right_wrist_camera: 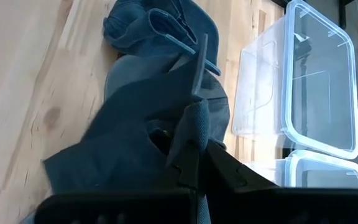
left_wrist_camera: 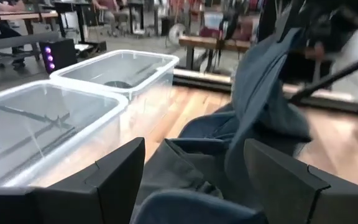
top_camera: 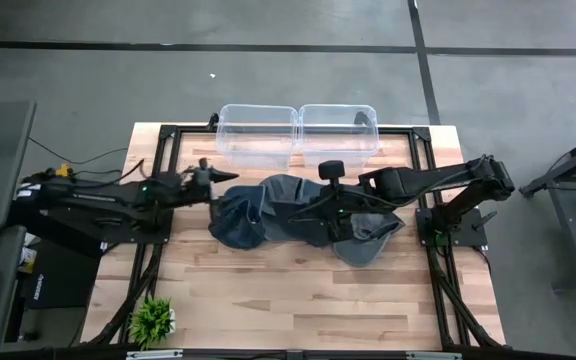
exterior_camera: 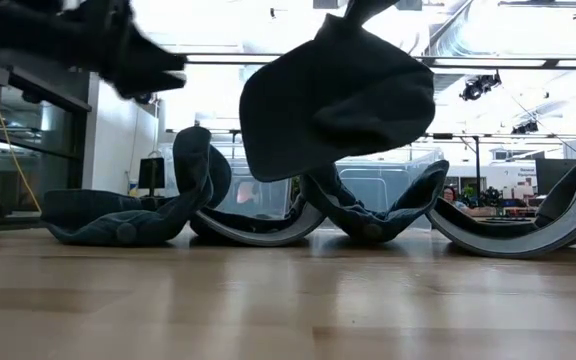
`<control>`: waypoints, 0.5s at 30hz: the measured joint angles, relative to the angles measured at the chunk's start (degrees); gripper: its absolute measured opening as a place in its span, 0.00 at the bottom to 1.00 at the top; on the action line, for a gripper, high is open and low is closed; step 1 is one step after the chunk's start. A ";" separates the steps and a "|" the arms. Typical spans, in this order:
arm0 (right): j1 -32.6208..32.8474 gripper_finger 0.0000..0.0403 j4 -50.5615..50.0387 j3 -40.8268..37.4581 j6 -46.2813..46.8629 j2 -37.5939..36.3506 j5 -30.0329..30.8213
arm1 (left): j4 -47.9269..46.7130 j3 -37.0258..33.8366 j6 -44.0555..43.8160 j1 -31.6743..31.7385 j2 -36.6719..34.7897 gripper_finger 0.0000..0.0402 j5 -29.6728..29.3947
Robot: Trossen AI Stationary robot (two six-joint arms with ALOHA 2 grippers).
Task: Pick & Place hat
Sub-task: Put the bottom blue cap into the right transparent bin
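- Right gripper (right_wrist_camera: 194, 146) is clamped tight on a fold of one dark blue hat (exterior_camera: 338, 95); low view shows that hat hanging clear of the table (top_camera: 268, 300), so it's lifted, w/ the rest of the hat pile (top_camera: 258, 215) lying just below it.
- Left gripper (left_wrist_camera: 194, 174) is spread wide w/ nothing in it, sitting just beside the pile's end, fabric right in front of its fingers (left_wrist_camera: 120, 171).
- Step in hand, as I read it: hold the lifted hat still while the left gripper comes in to close on fabric; two clear plastic bins sit side by side just beyond the right gripper, second bin (top_camera: 256, 133) next to the first.
- To do it well: keep the lifted hat steady, keep the right grip shut till the left has closed on the fabric, then let go.
- Watch for a 2nd hat snagged on the lifted one; left gripper is close enough to pin the pile if needed.
- Hard to tell: how many hats are in the pile, they overlap.
- Whether a bin is the target: can't tell.
- Right fingertips are buried in fabric, so exact bite point is hidden.
- Low view cuts off both arms at the top.
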 joint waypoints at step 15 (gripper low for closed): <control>0.15 0.00 -3.63 -0.02 -0.45 0.00 -0.06 | -29.62 41.18 10.56 3.60 37.95 0.68 10.65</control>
